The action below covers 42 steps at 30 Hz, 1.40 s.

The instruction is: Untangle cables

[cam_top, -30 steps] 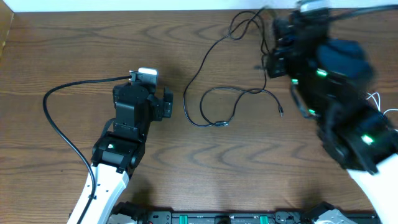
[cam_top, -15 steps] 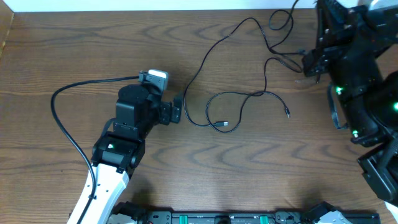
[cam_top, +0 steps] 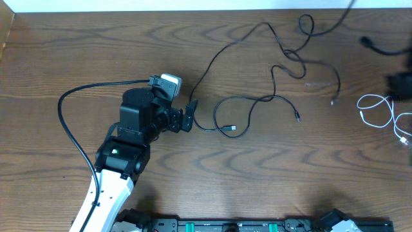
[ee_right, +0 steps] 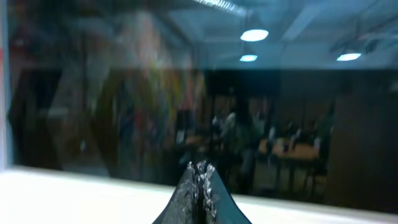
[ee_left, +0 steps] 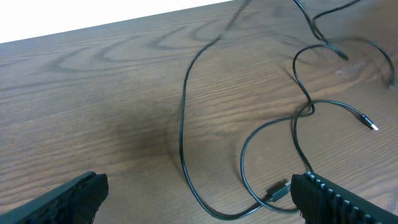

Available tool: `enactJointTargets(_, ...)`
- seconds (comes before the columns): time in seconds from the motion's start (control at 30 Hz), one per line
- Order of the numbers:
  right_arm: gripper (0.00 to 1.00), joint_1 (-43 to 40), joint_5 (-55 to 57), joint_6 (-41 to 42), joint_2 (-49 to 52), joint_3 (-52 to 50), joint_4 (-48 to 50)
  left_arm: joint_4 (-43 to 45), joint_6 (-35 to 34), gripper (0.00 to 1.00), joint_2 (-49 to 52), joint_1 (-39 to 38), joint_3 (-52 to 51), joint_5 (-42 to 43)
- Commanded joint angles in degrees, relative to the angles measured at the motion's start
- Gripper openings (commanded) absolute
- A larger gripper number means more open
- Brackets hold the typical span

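Observation:
Thin black cables (cam_top: pixel 222 48) lie loosely crossed over the middle and far right of the wooden table, with one loop (cam_top: pixel 241 106) and a small plug (cam_top: pixel 232 129). A white cable (cam_top: pixel 378 109) is coiled at the right edge. My left gripper (cam_top: pixel 191 116) is open, right at the black cable's left bend. In the left wrist view that bend (ee_left: pixel 184 149) runs between the wide-apart fingers (ee_left: pixel 68 199) of the left gripper (ee_left: pixel 199 202), and the plug (ee_left: pixel 280 190) lies beside the right finger. My right gripper (ee_right: pixel 200 180) is shut on a black cable and faces a window, off the table.
The left arm's own thick black cable (cam_top: pixel 71 129) arcs over the table's left side. Dark parts at the right edge (cam_top: pixel 400 84) belong to the right arm. A white wall borders the table's far edge (cam_top: pixel 129 6).
The right arm has swung off to the right and almost out of the overhead view, uncovering the white cable; the upper black cable has shifted right. My left gripper has moved right to the cable's bend.

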Motion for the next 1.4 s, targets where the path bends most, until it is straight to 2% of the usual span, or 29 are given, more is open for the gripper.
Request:
enactJointTargets(0.0, 0.01, 0.20, 8.66, -4.98, -0.37, 2.10, 0.44, -0.11, -0.52, 0.99, 0.96, 0.20, 0.22, 0.90)
enactJointTargets(0.07, 0.02, 0.20, 18.21, -8.68, -0.35, 2.10, 1.95, -0.09, -0.50, 0.99, 1.38, 0.20, 0.22, 0.90)
enactJointTargets(0.1, 0.01, 0.20, 29.99, -13.46, -0.04, 2.10, 5.16, -0.07, -0.50, 0.99, 1.55, 0.20, 0.22, 0.87)
enactJointTargets(0.17, 0.02, 0.20, 40.57, -19.58, 0.46, 2.10, 10.14, 0.00, -0.48, 0.99, 1.55, 0.20, 0.22, 0.87)
enactJointTargets(0.3, 0.02, 0.20, 51.23, -29.20, 1.14, 2.10, 18.40, 0.59, -0.48, 0.99, 1.55, 0.20, 0.22, 0.87)
enactJointTargets(0.6, 0.02, 0.20, 53.35, -29.59, 2.25, 2.08, 18.93, 0.98, -0.52, 0.98, 1.55, 0.20, 0.22, 0.90)
enactJointTargets(0.73, 0.01, 0.20, 53.66, -29.51, 4.04, 2.08, 15.67, 0.98, -0.52, 0.99, 1.55, 0.20, 0.22, 0.90)
enactJointTargets(1.0, 0.01, -0.24, 64.50, -28.26, 10.64, 1.75, 12.61, 0.98, -0.50, 0.99, 1.55, 0.20, 0.22, 0.90)
enactJointTargets(1.13, 0.01, -4.04, 66.23, -27.23, 13.77, 1.75, 12.61, 0.96, -0.48, 0.99, 1.55, 0.20, 0.22, 0.87)
enactJointTargets(1.27, 0.01, -11.96, 66.12, -22.34, 16.35, 1.75, 12.61, 0.52, -0.28, 0.98, 1.55, 0.20, 0.22, 0.87)
enactJointTargets(1.37, 0.01, -16.39, 64.37, -21.62, 17.97, 1.75, 12.61, 0.33, -0.26, 0.99, 1.55, 0.20, 0.22, 0.90)
